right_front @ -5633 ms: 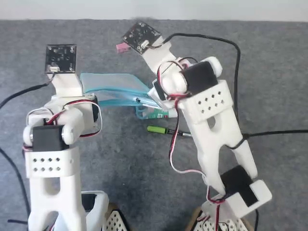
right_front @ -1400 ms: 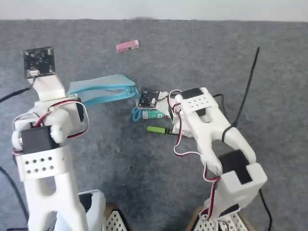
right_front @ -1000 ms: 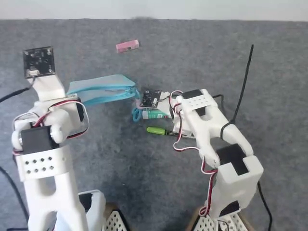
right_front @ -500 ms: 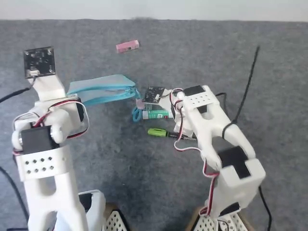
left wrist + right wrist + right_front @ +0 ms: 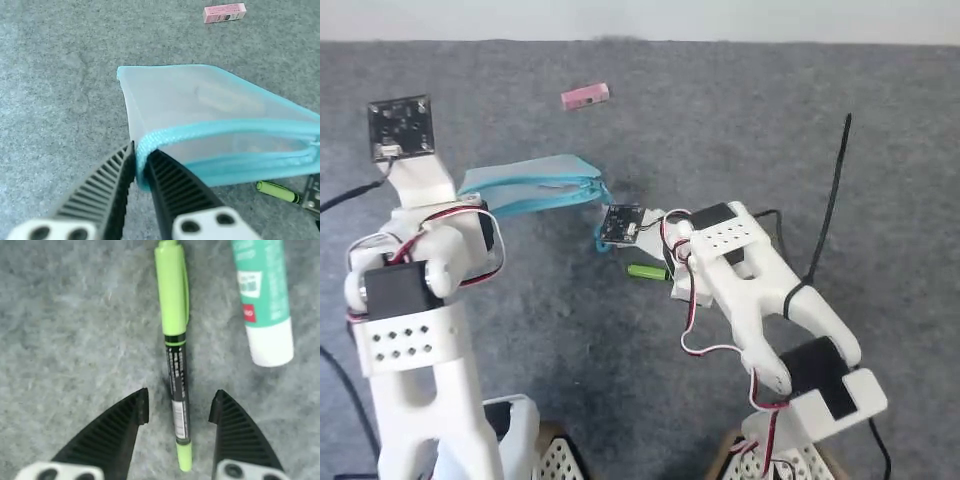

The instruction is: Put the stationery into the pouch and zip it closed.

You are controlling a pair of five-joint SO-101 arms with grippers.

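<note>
Near the pouch (image 5: 210, 105) our left gripper (image 5: 141, 160) pinches, our right gripper (image 5: 181, 397) has lowered, open, astride the pen (image 5: 172, 290): grasp next.

The right pincer (image 5: 180, 401), raised by the pouch (image 5: 525, 185) mouth seconds ago, has swung down low over the green pen (image 5: 172, 305), whose barrel now lies between its spread jaws.

Turquoise pouch (image 5: 210, 112); green-black pen (image 5: 173, 315); pink eraser (image 5: 584, 96).
</note>
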